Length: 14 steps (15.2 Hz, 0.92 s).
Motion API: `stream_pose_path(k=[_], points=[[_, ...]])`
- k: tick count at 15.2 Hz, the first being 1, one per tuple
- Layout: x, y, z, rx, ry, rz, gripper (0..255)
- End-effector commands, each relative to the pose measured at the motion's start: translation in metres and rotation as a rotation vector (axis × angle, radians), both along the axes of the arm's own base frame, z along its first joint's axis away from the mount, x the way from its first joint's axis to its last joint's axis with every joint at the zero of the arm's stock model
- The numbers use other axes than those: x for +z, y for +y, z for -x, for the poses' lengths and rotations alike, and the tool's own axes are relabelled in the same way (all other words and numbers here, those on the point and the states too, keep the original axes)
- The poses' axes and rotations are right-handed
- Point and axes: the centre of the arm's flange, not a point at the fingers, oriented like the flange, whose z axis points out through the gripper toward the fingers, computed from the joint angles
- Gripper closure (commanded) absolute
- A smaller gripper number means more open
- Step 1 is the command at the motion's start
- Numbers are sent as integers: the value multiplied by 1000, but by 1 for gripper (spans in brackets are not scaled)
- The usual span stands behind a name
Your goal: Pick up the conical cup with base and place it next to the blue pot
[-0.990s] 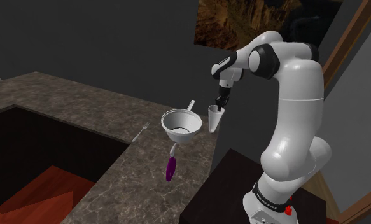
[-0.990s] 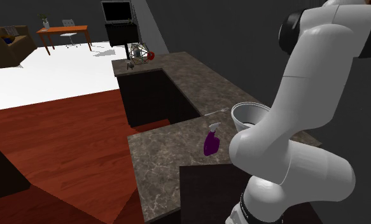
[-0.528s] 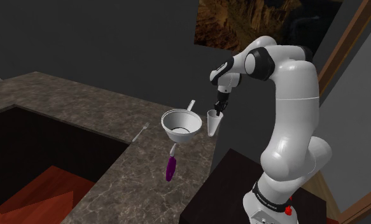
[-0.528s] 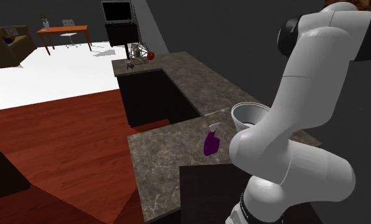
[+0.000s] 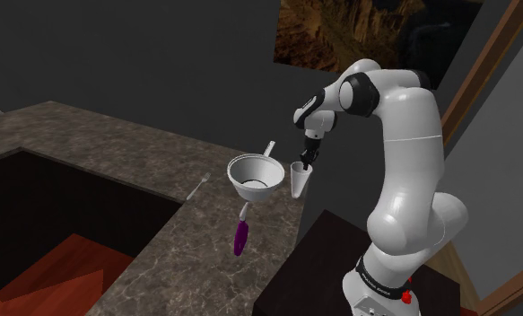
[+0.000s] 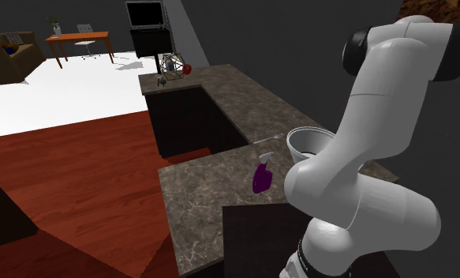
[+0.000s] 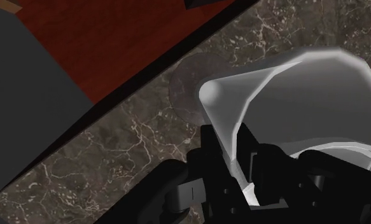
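One pincer (image 7: 238, 159) clasping cup (image 7: 292, 95), arm (image 6: 378, 118) half-hiding pot (image 6: 302, 142)

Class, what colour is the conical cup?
The conical cup is translucent whitish grey, best in wrist view.

The end effector (image 5: 308, 159) is all black, on a white arm (image 5: 412, 153) with dark joints. The conical cup (image 5: 299, 181) at its fingertips is a pale, see-through grey-white. Just beside it, the pot (image 5: 253, 177) is drawn plain white-grey. In front of the pot lies a purple spray bottle with a white top. The surface (image 5: 116, 153) beneath is dark grey-brown, mottled with pale veins.
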Motion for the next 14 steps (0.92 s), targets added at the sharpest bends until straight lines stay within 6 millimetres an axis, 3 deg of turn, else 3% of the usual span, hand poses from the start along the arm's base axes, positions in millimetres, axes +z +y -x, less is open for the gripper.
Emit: stream_pose_path(k=[1,5,13,14], points=[[-10,0,1,0,-1,0,255],[-33,0,1,0,-1,0,255],[-33,0,1,0,-1,0,255],[-33,0,1,0,-1,0,0]])
